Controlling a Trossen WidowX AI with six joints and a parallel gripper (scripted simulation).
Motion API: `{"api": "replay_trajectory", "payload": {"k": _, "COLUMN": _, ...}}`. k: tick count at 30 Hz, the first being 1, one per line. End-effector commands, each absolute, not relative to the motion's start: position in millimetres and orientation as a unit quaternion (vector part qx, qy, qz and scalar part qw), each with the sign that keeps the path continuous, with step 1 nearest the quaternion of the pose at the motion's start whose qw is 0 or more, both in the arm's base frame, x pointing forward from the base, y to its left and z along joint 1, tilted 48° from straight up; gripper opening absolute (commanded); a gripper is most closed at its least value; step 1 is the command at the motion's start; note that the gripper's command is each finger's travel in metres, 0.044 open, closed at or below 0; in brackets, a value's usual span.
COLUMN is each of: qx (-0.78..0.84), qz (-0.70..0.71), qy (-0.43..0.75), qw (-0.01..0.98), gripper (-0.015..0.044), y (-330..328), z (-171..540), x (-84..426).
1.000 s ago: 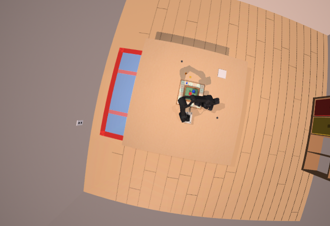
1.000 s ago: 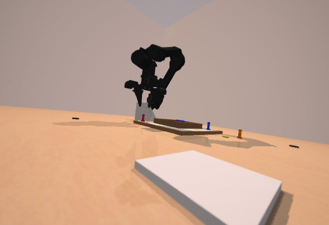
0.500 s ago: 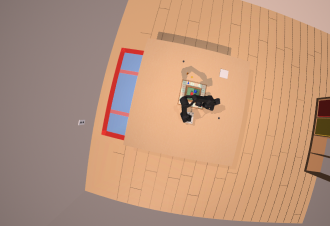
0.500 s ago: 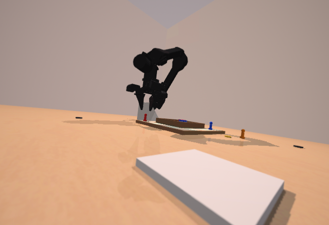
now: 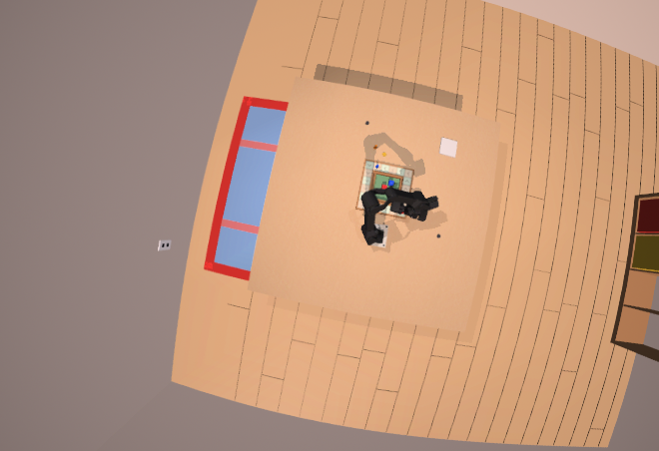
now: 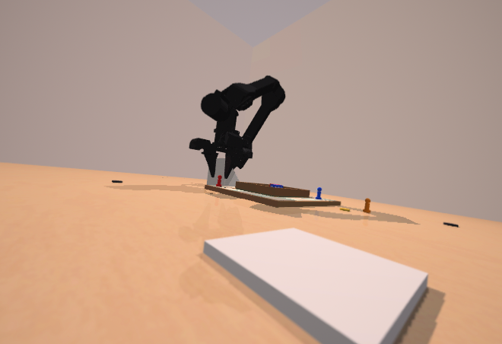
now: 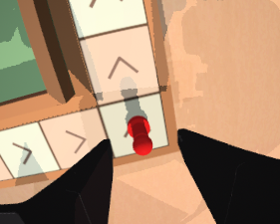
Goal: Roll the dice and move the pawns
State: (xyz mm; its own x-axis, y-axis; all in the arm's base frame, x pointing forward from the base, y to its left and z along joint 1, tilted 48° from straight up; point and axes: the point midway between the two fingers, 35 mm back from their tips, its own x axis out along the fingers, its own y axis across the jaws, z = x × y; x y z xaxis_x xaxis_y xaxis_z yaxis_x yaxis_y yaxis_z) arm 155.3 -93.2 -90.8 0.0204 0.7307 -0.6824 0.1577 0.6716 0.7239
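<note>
My gripper [image 6: 219,176] [image 7: 143,140] is open and points down, its fingertips just above the board [image 6: 239,195] [image 7: 125,64]. The red pawn [image 6: 219,181] [image 7: 141,144] stands upright on a corner square, below the fingertips and between them in the wrist view. The blue die [image 5: 390,183] and red die [image 5: 384,187] lie in the green-floored tray [image 6: 259,189] [image 7: 45,49]; their numbers cannot be read. The blue pawn [image 5: 376,166] [image 6: 319,193] stands on the board near another corner.
An orange pawn [image 5: 375,147] [image 6: 366,205] and a small flat yellow piece [image 5: 384,154] [image 6: 344,209] are on the table beyond the board. A white slab [image 5: 448,147] [image 6: 312,263] lies farther off. Two small black pieces [image 5: 366,123] [image 6: 116,181] lie apart on the table.
</note>
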Motion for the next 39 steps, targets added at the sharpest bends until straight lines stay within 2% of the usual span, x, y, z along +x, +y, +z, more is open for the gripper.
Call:
{"api": "replay_trajectory", "payload": {"k": 1, "qx": 0.339, "qz": 0.227, "qy": 0.661, "qw": 0.629, "gripper": 0.02, "y": -87.6, "z": -94.8, "x": 154.8}}
{"api": "replay_trajectory", "payload": {"k": 9, "qx": 0.339, "qz": 0.228, "qy": 0.661, "qw": 0.63, "gripper": 0.02, "y": -79.5, "z": -101.3, "x": 154.6}}
{"api": "replay_trajectory", "payload": {"k": 14, "qx": 0.339, "qz": 0.228, "qy": 0.661, "qw": 0.63, "gripper": 0.0069, "y": -79.5, "z": -101.3, "x": 154.6}}
{"api": "replay_trajectory", "payload": {"k": 24, "qx": 0.339, "qz": 0.228, "qy": 0.661, "qw": 0.63, "gripper": 0.0002, "y": -79.5, "z": -101.3, "x": 154.6}}
{"api": "replay_trajectory", "payload": {"k": 39, "qx": 0.337, "qz": 0.225, "qy": 0.662, "qw": 0.63, "gripper": 0.0, "y": -137.0, "z": -59.3, "x": 158.8}}
